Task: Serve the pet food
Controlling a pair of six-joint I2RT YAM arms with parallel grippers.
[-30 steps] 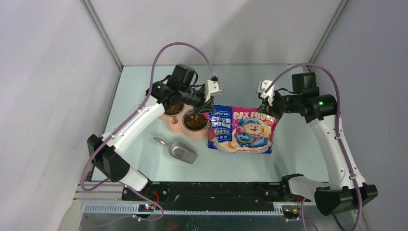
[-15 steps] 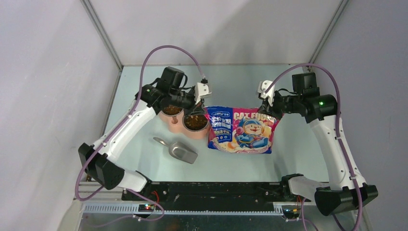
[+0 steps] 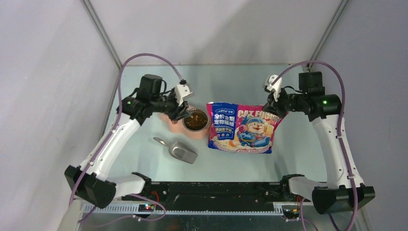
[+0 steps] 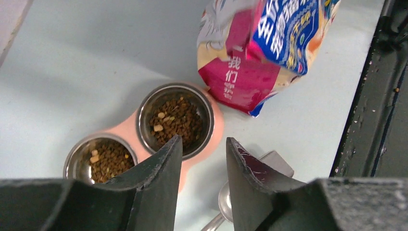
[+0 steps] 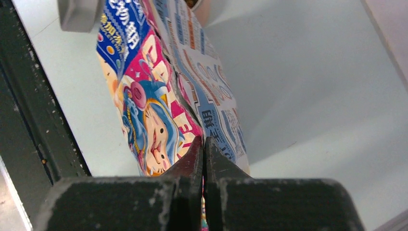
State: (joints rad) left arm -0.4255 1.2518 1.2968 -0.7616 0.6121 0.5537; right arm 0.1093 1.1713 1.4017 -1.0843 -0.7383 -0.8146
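Left claw (image 4: 203, 142) parted, empty; pet food (image 4: 177, 120) in bowl (image 4: 210, 120) just beyond its tips. Right claw (image 5: 203, 144) pinched on bag (image 5: 159, 110) edge.

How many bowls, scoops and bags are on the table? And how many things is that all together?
metal bowls: 2, each with pet food inside
scoop: 1
bag: 1
total: 4
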